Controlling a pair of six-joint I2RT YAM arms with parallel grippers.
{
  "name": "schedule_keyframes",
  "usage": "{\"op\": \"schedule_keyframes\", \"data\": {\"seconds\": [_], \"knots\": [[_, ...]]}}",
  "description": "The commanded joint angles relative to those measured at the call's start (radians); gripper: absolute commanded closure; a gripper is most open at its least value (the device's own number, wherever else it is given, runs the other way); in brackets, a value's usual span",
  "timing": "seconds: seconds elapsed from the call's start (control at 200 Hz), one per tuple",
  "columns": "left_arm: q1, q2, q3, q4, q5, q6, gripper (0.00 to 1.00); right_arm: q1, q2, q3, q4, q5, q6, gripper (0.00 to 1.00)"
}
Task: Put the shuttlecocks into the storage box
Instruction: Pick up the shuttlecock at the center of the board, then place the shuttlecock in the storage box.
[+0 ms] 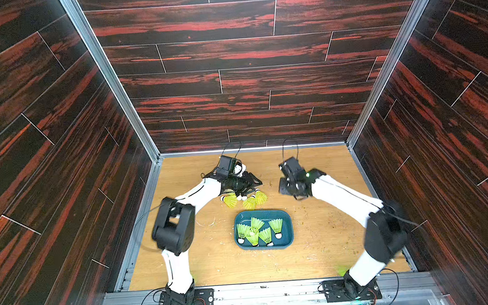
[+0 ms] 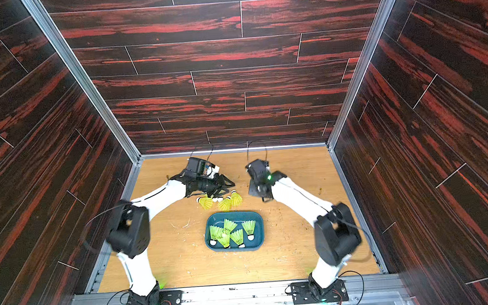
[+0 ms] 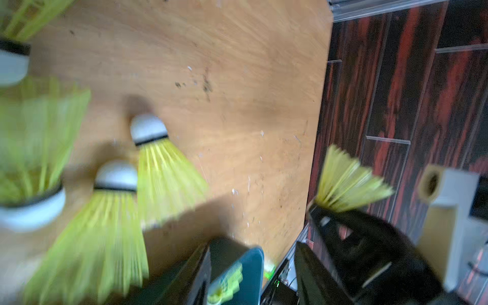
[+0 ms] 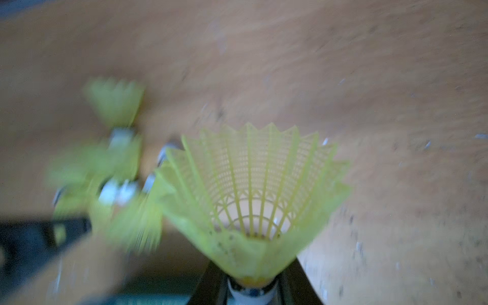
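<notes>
5 shuttlecocks point(image 1: 266, 235) in storage box point(image 1: 286, 238)

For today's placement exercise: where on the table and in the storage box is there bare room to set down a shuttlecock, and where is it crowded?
Free: the table between the storage box and the right arm, and the strip between box and front rail. Inside, mainly the box's far corners are bare. Crowded: the loose shuttlecocks just beyond the box.

Evenly lit top views, motion-blurred wrist views.
</notes>
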Motion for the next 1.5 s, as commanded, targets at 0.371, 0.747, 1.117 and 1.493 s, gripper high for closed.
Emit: {"op": "schedule_keyframes", "data": {"seconds": [0.371,0.747,1.117,1.493], "knots": [[-0.116,-0.378,-0.263,-0.204,-0.143,0.130,0.45,0.351,-0.309,-0.335,0.024,-0.086,0.032,0.87],[-0.212,-0.536,-0.431,-0.208,-0.230,0.102,0.45,0.413,-0.317,-0.447,0.057,-0.105,0.074,0.87],[-0.247,-0.550,-0.467,-0.209,-0.263,0.103,0.46,0.414,-0.265,-0.451,0.060,-0.105,0.084,0.86],[-0.264,-0.547,-0.480,-0.193,-0.247,0.100,0.46,0.414,-0.248,-0.448,0.049,-0.107,0.081,0.84]]}}
